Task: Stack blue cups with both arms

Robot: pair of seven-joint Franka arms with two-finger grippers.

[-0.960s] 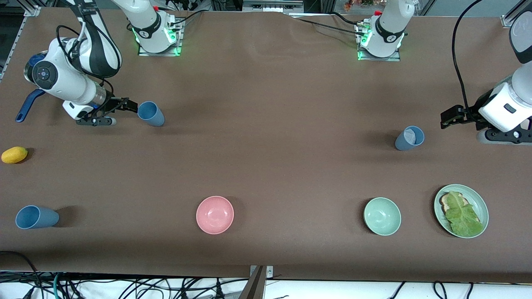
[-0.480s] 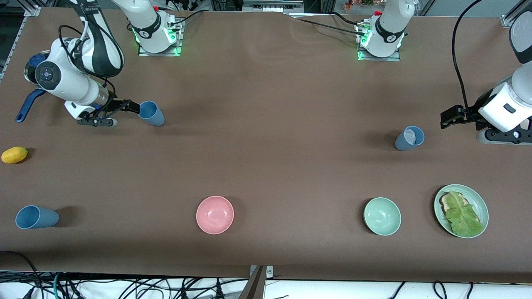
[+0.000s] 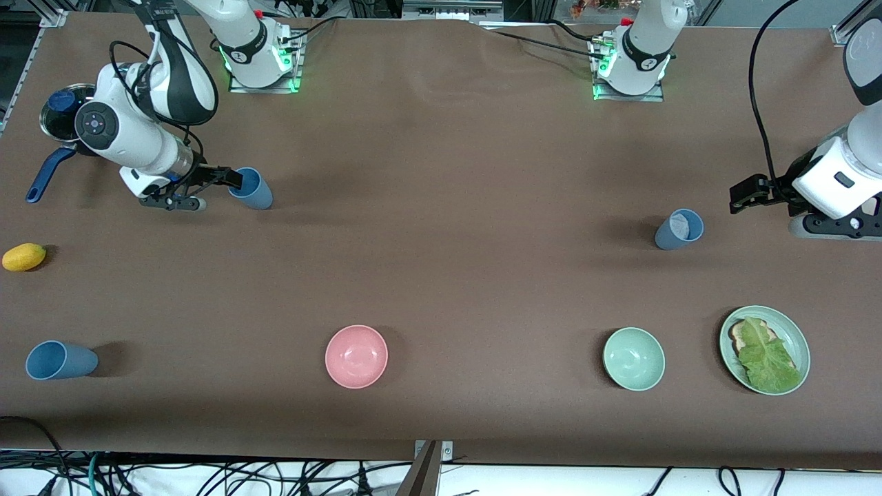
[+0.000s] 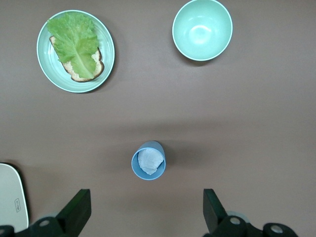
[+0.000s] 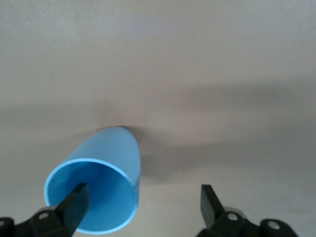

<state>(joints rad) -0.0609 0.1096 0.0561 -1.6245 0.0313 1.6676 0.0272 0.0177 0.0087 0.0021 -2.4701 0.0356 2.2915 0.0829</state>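
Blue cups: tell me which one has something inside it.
The blue cup near the left gripper holds crumpled white material; the other two blue cups look empty.

Matte plastic blue cups (image 3: 251, 189) on a smooth brown table (image 3: 441, 275).

3 blue cups (image 3: 251, 189), pink bowl (image 3: 356, 356), pale green bowl (image 3: 634, 359) & plate (image 3: 798, 342), yellow fruit (image 3: 23, 256), brown table (image 3: 441, 275)

Pink bowl (image 3: 356, 356), green bowl (image 3: 634, 359), lettuce-toast plate (image 3: 792, 331), lemon (image 3: 24, 257).
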